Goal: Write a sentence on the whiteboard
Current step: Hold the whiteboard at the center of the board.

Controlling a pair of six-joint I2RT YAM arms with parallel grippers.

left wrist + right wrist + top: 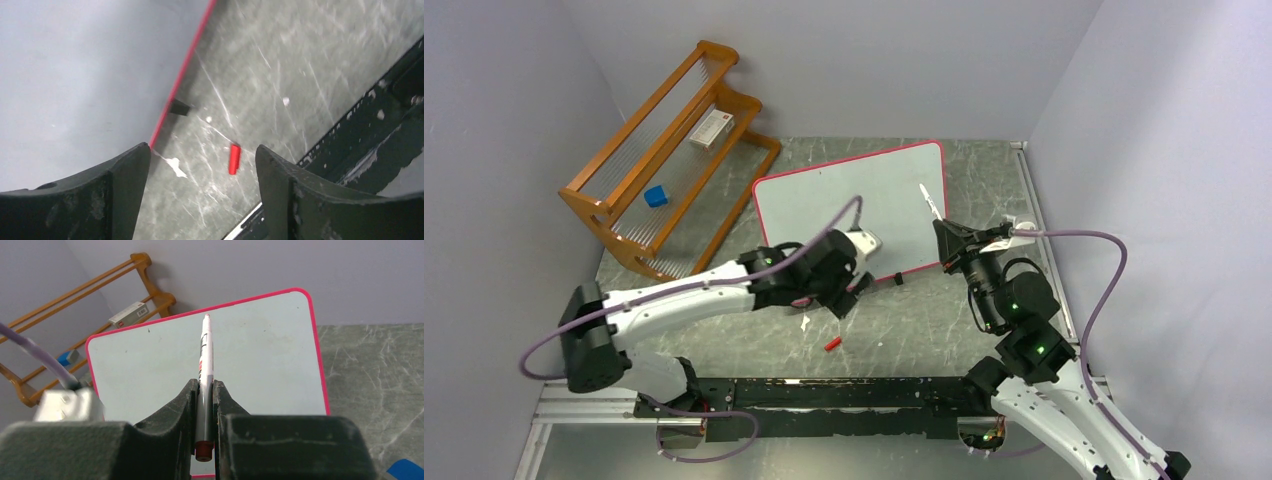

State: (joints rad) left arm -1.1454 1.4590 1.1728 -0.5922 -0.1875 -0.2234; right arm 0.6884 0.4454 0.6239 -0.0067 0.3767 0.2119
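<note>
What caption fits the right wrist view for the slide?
Right gripper clamps a white marker, tip pointing toward the blank pink-framed whiteboard.

**Top view:** fixed high behind both arm bases, looking steeply down over the whole worktop [924,320] to the far wall, with the whiteboard [854,200] at mid-distance. **Left wrist view:** close above the worktop's middle, looking down between the left fingers [100,200] and back toward the near edge; it shares the whiteboard's lower rim and a red cap [234,159] with the top view. **Right wrist view:** low and near, facing the far wall along the marker [205,355] held in the right fingers [175,410]; it shares the whiteboard and wooden rack [141,262] with the top view.
</note>
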